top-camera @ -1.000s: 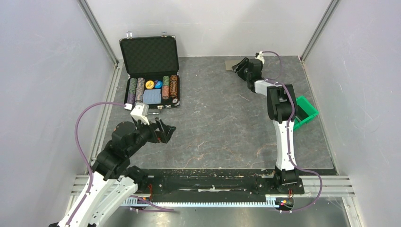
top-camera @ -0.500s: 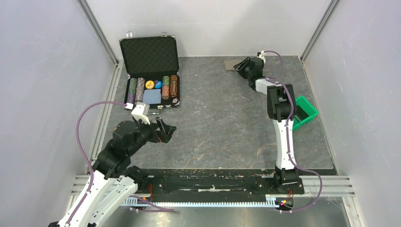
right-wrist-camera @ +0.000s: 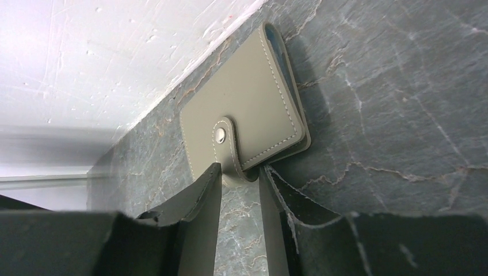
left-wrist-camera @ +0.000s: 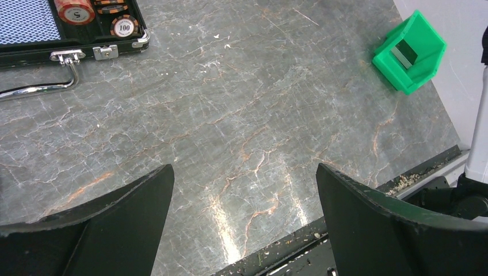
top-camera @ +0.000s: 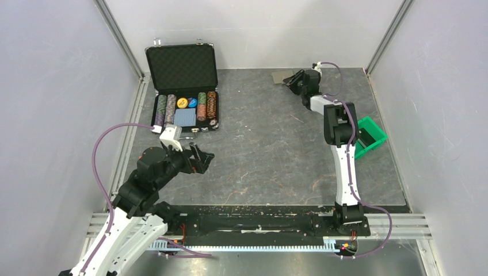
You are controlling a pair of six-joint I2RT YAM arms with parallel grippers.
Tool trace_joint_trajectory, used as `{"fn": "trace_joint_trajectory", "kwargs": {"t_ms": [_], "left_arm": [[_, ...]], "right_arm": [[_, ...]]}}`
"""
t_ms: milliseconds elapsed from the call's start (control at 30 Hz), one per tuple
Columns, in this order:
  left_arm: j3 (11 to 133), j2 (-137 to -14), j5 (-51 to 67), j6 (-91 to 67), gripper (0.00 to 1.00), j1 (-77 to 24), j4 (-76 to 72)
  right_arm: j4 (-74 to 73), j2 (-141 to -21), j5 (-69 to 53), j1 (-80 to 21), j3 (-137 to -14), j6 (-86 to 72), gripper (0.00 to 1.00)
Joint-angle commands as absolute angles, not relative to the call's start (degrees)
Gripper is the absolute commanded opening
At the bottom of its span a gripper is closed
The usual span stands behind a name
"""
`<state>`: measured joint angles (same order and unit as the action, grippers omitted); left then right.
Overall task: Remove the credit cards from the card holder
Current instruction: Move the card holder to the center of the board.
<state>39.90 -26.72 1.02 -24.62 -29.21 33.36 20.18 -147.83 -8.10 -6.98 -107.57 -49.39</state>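
The card holder [right-wrist-camera: 247, 109], a tan wallet folded shut with a snap strap, lies flat against the back wall; from above it is a small tan patch [top-camera: 280, 77]. A pale-blue sliver of the credit cards [right-wrist-camera: 286, 63] peeks out between its covers. My right gripper [right-wrist-camera: 240, 168] reaches to the far back [top-camera: 292, 81], its jaws drawn in narrow on the strap tab, one fingertip at each side of it. My left gripper [top-camera: 204, 158] hovers wide open over bare table near the front left, nothing between its fingers [left-wrist-camera: 243, 169].
An open black chip case [top-camera: 183, 86] [left-wrist-camera: 69, 23] with chips and a card deck sits at the back left, its handle near my left gripper. A green bin [top-camera: 368, 135] stands at the right edge [left-wrist-camera: 410, 53]. White walls enclose the table.
My right gripper has edged onto the card holder's strap, and its jaws have narrowed. The left arm has not moved.
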Motion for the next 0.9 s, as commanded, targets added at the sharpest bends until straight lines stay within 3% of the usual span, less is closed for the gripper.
{"fn": "trace_joint_trajectory", "kwargs": {"t_ms": [0, 167, 200, 500, 867], "left_arm": [[39.6, -25.55, 1.1, -25.82, 1.0, -28.92, 32.26], [39.3, -24.1, 0.21, -25.83, 1.0, -28.93, 32.08], [39.18, -23.87, 0.18, -25.84, 1.0, -28.92, 31.95], [39.02, -23.82, 0.36, -25.58, 1.0, -28.92, 31.82], [39.49, -25.41, 2.08, -24.95, 1.0, -28.92, 32.69]], "right_arm": [[15.96, -151.26, -8.31, -7.37, -109.94, -50.19, 0.31], [15.45, -151.26, -6.85, -7.38, -109.69, -50.43, 0.01], [15.99, -151.2, -7.12, -7.33, -109.6, -50.09, 0.0], [20.08, -141.26, -12.59, -7.29, -99.36, -43.55, 0.0], [25.44, -116.58, -23.24, -8.72, -66.09, -34.74, 0.0]]}}
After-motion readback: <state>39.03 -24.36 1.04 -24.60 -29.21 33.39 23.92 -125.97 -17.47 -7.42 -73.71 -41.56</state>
